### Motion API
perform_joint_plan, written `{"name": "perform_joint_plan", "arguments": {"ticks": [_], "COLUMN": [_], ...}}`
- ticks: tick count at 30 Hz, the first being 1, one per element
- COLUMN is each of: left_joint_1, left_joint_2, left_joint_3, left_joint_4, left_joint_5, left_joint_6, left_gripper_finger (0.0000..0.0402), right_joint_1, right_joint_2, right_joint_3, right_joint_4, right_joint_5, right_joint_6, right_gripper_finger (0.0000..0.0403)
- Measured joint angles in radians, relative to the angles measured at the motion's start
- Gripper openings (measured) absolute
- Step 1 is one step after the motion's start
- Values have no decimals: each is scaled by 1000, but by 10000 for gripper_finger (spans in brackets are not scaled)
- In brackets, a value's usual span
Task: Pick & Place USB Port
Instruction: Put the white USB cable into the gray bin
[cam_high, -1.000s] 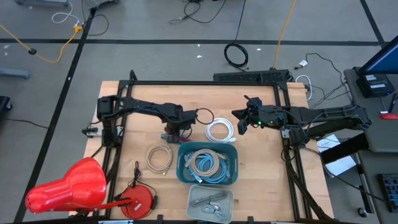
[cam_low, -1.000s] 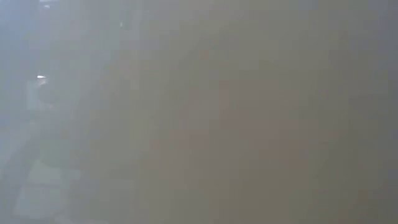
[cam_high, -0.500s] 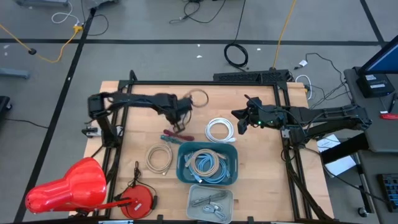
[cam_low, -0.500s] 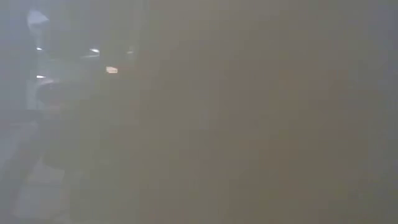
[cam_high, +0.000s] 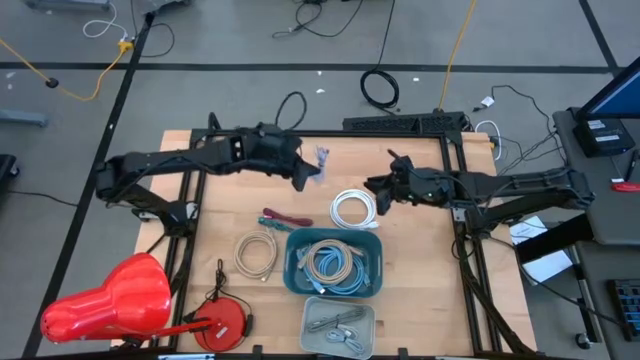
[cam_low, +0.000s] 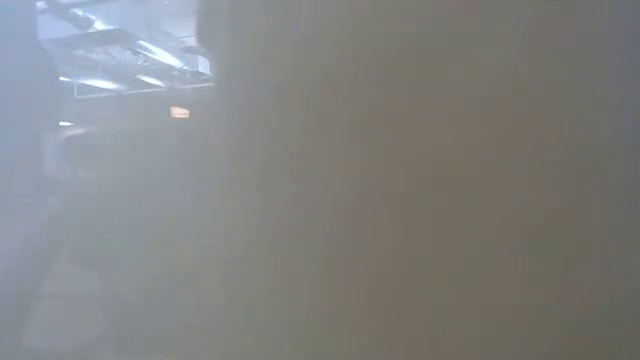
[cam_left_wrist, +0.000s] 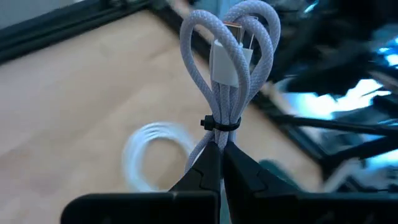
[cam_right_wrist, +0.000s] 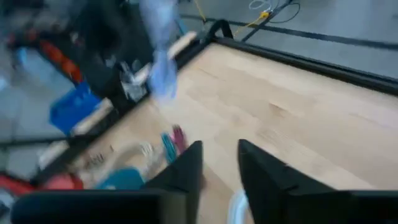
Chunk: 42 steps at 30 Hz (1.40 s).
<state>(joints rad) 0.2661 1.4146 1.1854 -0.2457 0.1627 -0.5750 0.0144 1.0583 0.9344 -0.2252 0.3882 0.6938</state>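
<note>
A lavender braided USB cable bundle (cam_left_wrist: 227, 68), bound by a black tie (cam_left_wrist: 221, 124), with its plug (cam_left_wrist: 229, 59) among the loops, is in my left gripper (cam_left_wrist: 221, 163), which is shut on it. In the high view that gripper (cam_high: 304, 174) is raised over the table's far middle, with the bundle (cam_high: 320, 160) beside it. My right gripper (cam_high: 372, 190) is open and hovers by a white cable coil (cam_high: 353, 208). Its wrist view (cam_right_wrist: 219, 167) shows the bundle (cam_right_wrist: 158, 68) farther off. The low view shows mostly haze, with ceiling lights at its upper left. My left gripper pinches the bundle between its two fingers (cam_left_wrist: 205, 168) at the gathered strands just below the black tie (cam_left_wrist: 211, 140). The loops and plug stand out beyond the fingertips. The bundle is lifted clear of the table.
A blue bin (cam_high: 296, 270) of cables stands at the table's middle, with a grey tray (cam_high: 308, 318) nearer. A beige cable coil (cam_high: 256, 253) and a red-and-teal item (cam_high: 285, 218) lie left of the bin. A red object (cam_high: 110, 300) and a red reel (cam_high: 222, 318) sit at the near left corner.
My left gripper has risen from the table near the bin's far left corner. It has moved toward the far edge and a little right, carrying the lavender bundle, which is now lifted clear. My right gripper has barely shifted.
</note>
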Motion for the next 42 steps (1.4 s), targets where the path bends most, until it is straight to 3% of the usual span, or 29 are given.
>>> {"name": "perform_joint_plan", "arguments": {"ticks": [3, 9, 18, 32, 37, 42], "left_joint_1": [-57, -156, -171, -209, -209, -209], "left_joint_2": [5, 28, 25, 52, 55, 54], "left_joint_3": [-1, -2, -1, 0, 0, 0], "left_joint_4": [33, 63, 84, 197, 194, 195], "left_joint_5": [-1, -81, -130, -87, -64, -56], "left_joint_6": [-53, -103, -127, -160, -161, -164], "left_gripper_finger": [1, 1, 1, 1, 1, 1], "right_joint_1": [-37, -74, -72, -72, -72, -71], "right_joint_2": [46, 136, 197, 198, 197, 197], "right_joint_3": [0, 0, 0, 0, 0, 1], "right_joint_4": [96, 315, 447, 470, 484, 487], "right_joint_5": [-65, -322, -394, -394, -394, -407], "right_joint_6": [59, 63, 82, 72, 72, 72], "right_gripper_finger": [148, 233, 258, 210, 162, 87]}}
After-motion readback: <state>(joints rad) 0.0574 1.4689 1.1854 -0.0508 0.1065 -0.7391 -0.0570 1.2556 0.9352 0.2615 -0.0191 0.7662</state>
